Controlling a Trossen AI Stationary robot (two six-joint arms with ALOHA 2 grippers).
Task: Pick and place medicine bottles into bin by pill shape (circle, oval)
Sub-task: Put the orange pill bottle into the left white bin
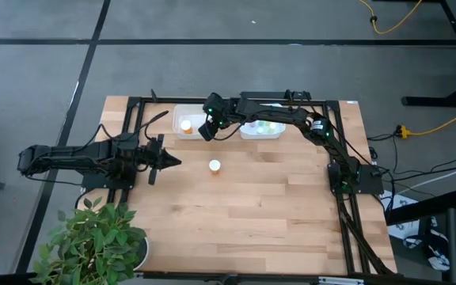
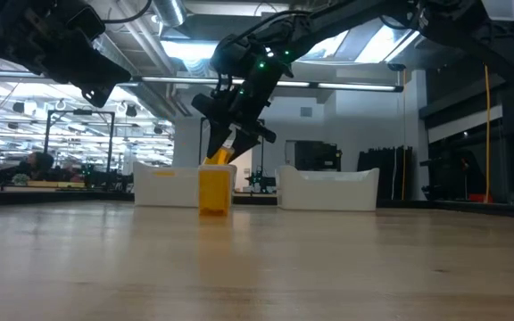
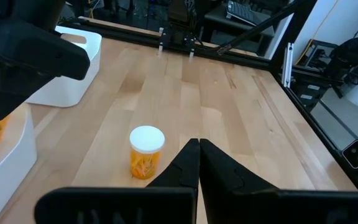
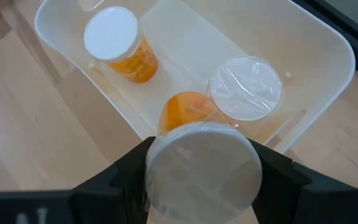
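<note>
My right gripper [image 4: 201, 180] is shut on an orange medicine bottle [image 4: 188, 109] with a white cap, held above the right end of the left white bin [image 1: 179, 113]. In the low view that bottle [image 2: 219, 156] shows between the fingers. Inside this bin lie an orange white-capped bottle [image 4: 114, 37] and a bottle with a clear-looking cap [image 4: 246, 87]. Another orange bottle [image 1: 214, 165] stands upright on its base on the table. My left gripper [image 1: 169, 161] is shut, waits left of that bottle and touches nothing. My right gripper pinches the bottle at its cap end [image 4: 157, 168], one finger on each side of the cap. The fingers slant down from above. The bottle is lifted clear and tilted, its orange bottom end [image 4: 185, 106] pointing down into the bin.
A second white bin [image 1: 248, 134] stands to the right of the first, with pale green bottles in it. A potted plant [image 1: 93, 241] sits at the near left corner. Black frame rails [image 1: 347, 214] run along the table's sides. Bare wood lies toward the near edge.
</note>
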